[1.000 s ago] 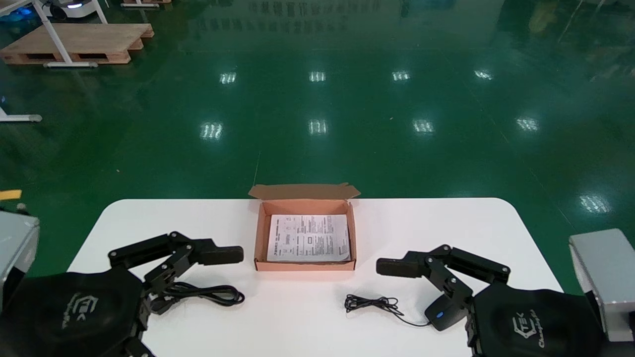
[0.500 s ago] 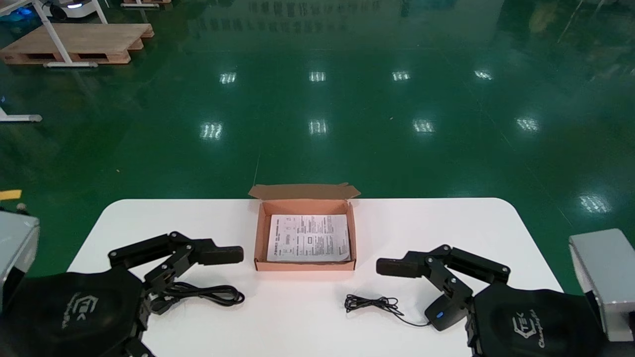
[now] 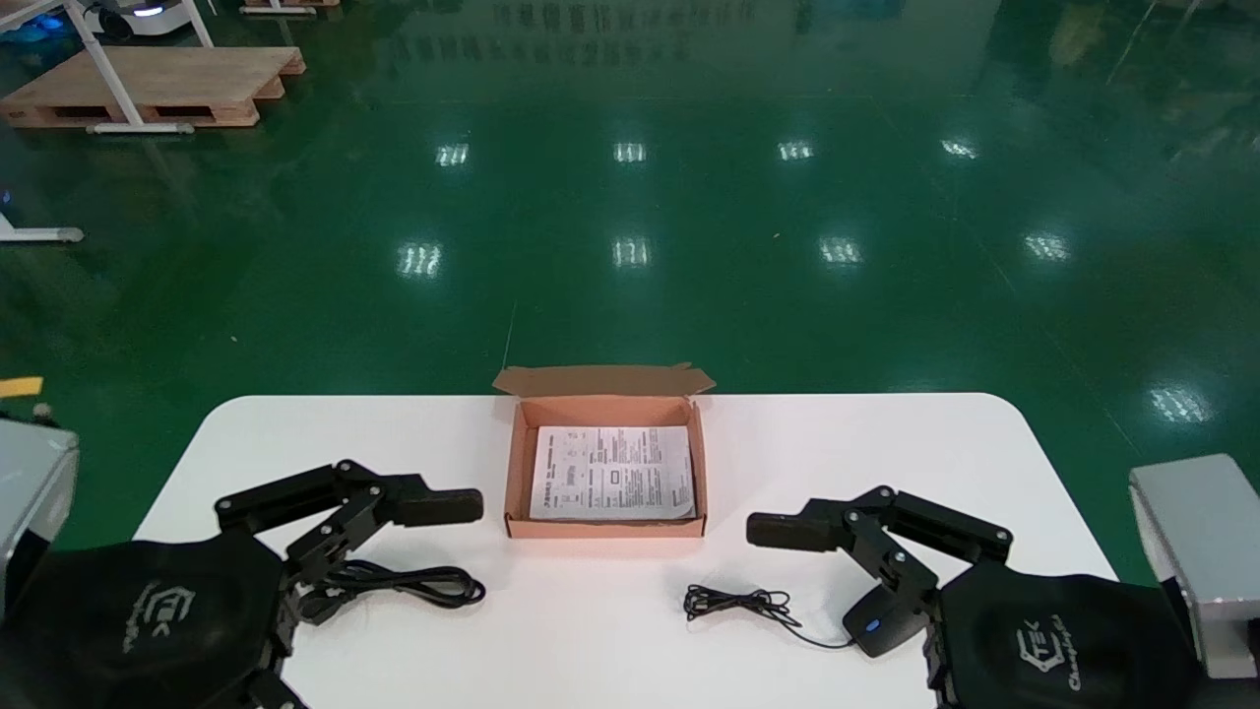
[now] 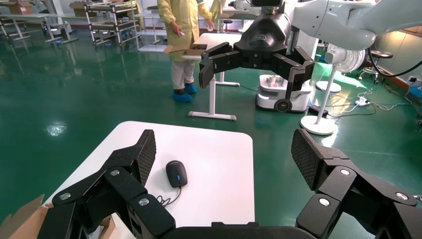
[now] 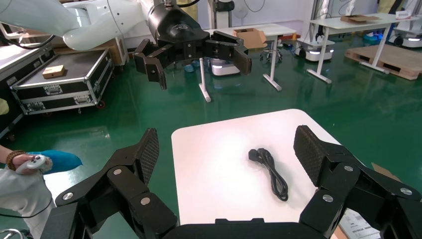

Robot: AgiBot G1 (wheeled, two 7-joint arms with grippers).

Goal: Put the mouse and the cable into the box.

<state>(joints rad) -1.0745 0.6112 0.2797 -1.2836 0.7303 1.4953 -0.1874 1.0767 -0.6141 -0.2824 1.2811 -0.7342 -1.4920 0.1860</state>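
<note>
White table point(image 3: 886, 443) carries the box point(image 3: 602, 528), open, lid flap tipped back. Left gripper point(image 4: 225, 157) hovers left of the box, robot-side, jaws wide w/ nothing betw. them. Right gripper point(image 5: 229, 153) mirrors it right of the box, jaws also wide & empty. Printed sheet point(image 3: 612, 473) lies flat inside the box, covering most of its floor. Black cable point(image 3: 423, 583) lies looped left of the box, robot-side, just by the left gripper. Mouse point(image 3: 871, 622) sits right of the box, robot-side, partly under the right gripper, w/ its thin cord point(image 3: 738, 601) bunched on the side toward the box. Cable & mouse are both outside the box.
</note>
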